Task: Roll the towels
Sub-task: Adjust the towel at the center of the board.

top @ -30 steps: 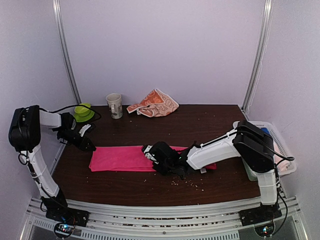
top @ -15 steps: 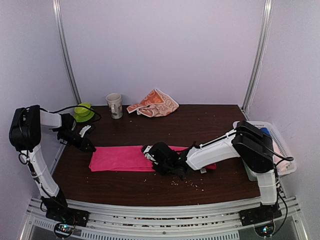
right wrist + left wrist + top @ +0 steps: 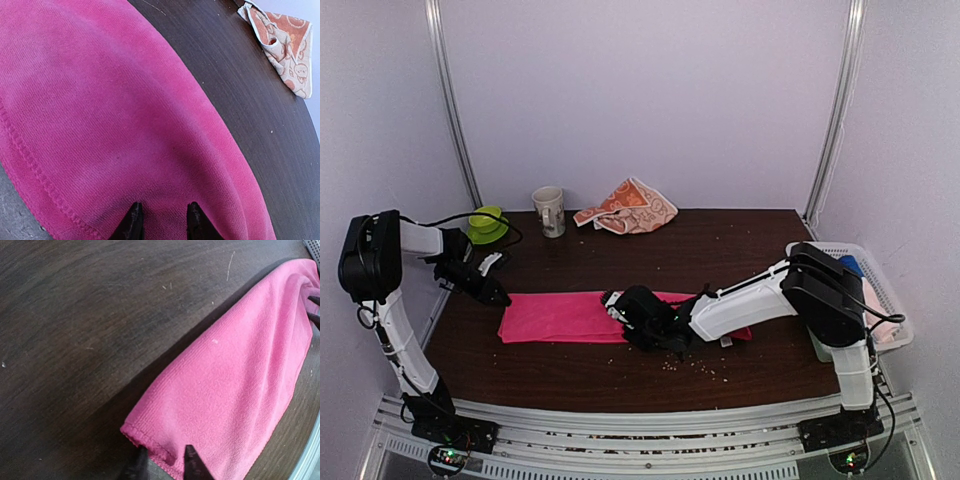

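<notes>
The hot pink towel lies flat as a long strip across the middle of the dark table, and its right part is hidden under my right arm. My left gripper is at its far left corner. In the left wrist view the fingertips stand open at the stitched hem of the pink towel. My right gripper rests on the strip's middle, its fingers parted over the pink towel. The orange towel with white prints lies crumpled at the table's back edge, apart from both grippers.
A printed mug stands left of the orange towel, and a lime green object sits at the back left corner. A white basket hangs off the table's right side. Crumbs speckle the front of the table.
My left gripper's jaws have narrowed onto the pink towel's corner. My right gripper has stayed in place on the strip. The towels lie as before.
</notes>
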